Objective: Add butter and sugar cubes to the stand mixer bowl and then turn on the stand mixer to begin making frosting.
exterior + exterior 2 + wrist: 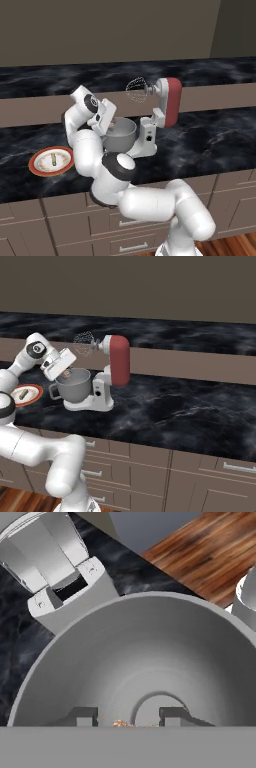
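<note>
Sugar cube (pixel 120 724), half cut off, is sitting between the parted gripper (pixel 128 717) tips inside the bowl (pixel 150 657), while butter (pixel 53 160) is lying on the plate (pixel 36 167), left.

We see a black marbled counter (pixel 210 140) across mid-frame; on it, the stand mixer (pixel 155 120) stands at center and an orange-rimmed plate (pixel 37 167) lies at left.

The arm (pixel 90 150) covers the left side of the stand mixer bowl (pixel 122 135) and part of the plate (pixel 50 161). In the hand view a tan bit (pixel 121 723) between the claw (pixel 128 717) tips is cut by the lower edge, too small to identify.
</note>
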